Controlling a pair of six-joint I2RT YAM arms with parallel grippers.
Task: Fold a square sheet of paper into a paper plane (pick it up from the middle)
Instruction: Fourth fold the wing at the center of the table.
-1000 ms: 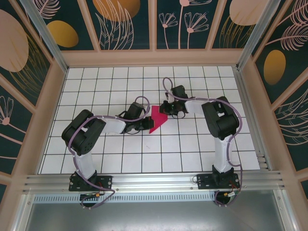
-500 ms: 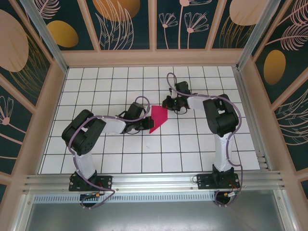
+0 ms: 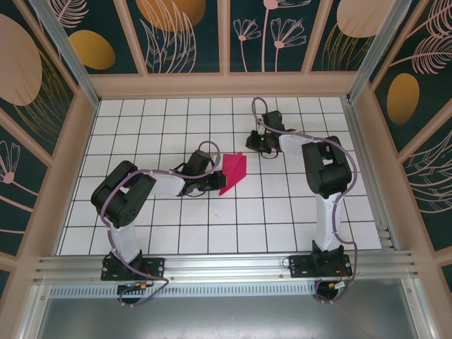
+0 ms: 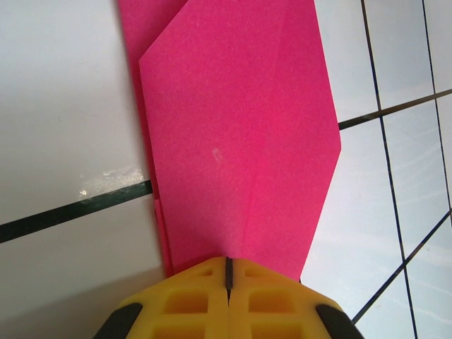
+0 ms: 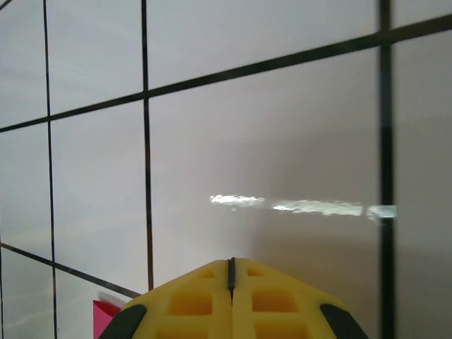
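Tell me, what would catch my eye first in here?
The bright pink paper, folded to a point, lies mid-table on the white tiled table. The left gripper, shut, meets the paper's near edge. The right gripper, also shut, sits apart from it over bare tiles farther back.

The right fingers [image 3: 251, 140] have drawn back from the pink paper [image 3: 233, 174]. A second ago they were against its far right edge. Half a second ago they had lifted just clear of it. Now they sit farther up the counter [image 3: 141, 233] and to the right, apart from the sheet and pressed together, and the right forearm has swung toward the back wall with them. The paper's far tip, covered by those fingers before, is now bare, and the sheet looks as wide as before
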